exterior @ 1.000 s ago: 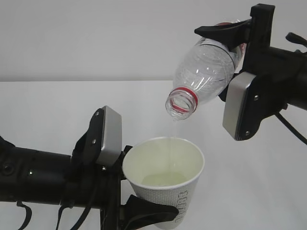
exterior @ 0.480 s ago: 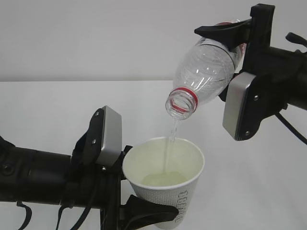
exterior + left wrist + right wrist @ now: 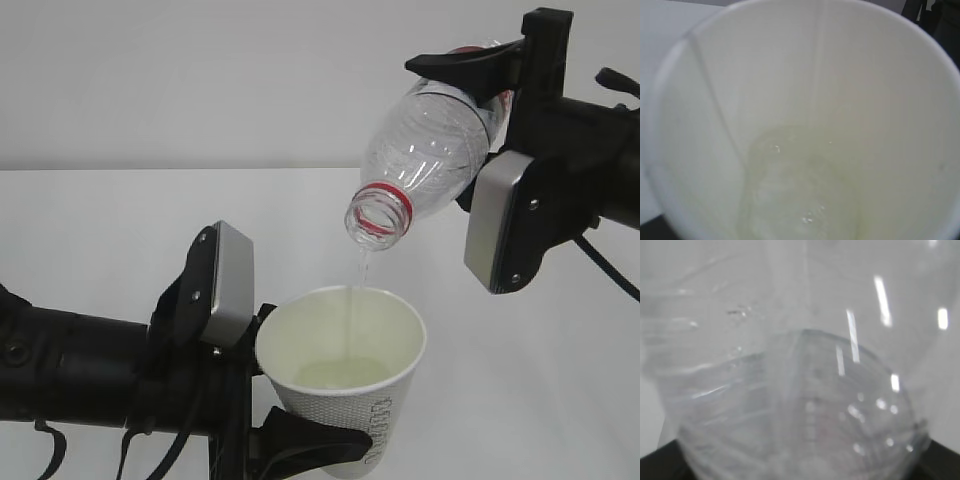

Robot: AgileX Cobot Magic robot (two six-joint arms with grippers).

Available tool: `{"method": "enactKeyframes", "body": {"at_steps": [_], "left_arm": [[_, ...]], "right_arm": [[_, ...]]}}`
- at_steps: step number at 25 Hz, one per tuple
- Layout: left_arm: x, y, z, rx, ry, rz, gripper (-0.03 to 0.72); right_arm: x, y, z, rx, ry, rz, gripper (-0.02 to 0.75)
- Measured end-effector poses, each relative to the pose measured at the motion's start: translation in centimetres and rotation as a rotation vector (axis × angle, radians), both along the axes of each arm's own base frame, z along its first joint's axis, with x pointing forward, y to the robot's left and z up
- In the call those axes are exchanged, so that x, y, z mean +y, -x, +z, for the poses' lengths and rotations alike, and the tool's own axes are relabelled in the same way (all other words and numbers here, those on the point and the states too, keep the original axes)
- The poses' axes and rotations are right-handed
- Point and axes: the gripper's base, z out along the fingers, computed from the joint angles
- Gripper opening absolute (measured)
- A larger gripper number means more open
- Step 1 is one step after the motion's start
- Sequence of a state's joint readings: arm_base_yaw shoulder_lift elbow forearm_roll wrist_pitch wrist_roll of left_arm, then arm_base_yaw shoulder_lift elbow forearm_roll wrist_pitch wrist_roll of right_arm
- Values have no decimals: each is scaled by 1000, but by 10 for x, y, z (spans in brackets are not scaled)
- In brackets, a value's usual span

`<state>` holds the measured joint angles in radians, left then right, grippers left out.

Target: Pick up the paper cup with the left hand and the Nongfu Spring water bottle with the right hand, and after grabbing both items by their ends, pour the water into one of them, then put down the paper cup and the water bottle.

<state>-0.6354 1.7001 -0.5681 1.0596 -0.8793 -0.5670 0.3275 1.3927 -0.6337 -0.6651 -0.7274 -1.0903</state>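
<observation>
- On my exterior feed, my left hand (image 3: 300, 440) sits at about 8 o'clock in the picture, its silver-grey plate (image 3: 225, 285) facing up and to the right.
- Its black fingers (image 3: 310, 440) are clamped around the lower wall of the paper cup (image 3: 350, 400), which stands upright at about 6 o'clock, mouth open upward.
- The left wrist camera looks straight down into the cup (image 3: 890, 125): cream inner wall, one seam running down the left side, and a pale pool of the water (image 3: 795, 185) lying on the bottom.
- A thin clear stream of water (image 3: 356, 300) falls from the bottle's mouth into the cup, landing near the middle of the pool.
- The Nongfu Spring water bottle (image 3: 425, 150) hangs at about 1 o'clock above the cup, tilted steeply with its red neck ring and open mouth pointing down toward 7 o'clock.
- My right hand (image 3: 495, 75) grasps the bottle at its far end, at about 2 o'clock; one black finger (image 3: 465, 65) lies across the top of it.
- The right wrist feed is filled with the bottle's clear ribbed plastic (image 3: 800, 405), blurred at close range.
</observation>
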Motion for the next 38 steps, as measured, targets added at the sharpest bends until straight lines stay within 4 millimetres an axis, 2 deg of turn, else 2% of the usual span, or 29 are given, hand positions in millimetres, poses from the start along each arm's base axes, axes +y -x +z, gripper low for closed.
{"method": "enactKeyframes", "body": {"at_steps": [38], "left_arm": [[0, 0, 0, 0, 0, 0, 500]], "right_arm": [[0, 0, 0, -1, 2, 0, 520]]}}
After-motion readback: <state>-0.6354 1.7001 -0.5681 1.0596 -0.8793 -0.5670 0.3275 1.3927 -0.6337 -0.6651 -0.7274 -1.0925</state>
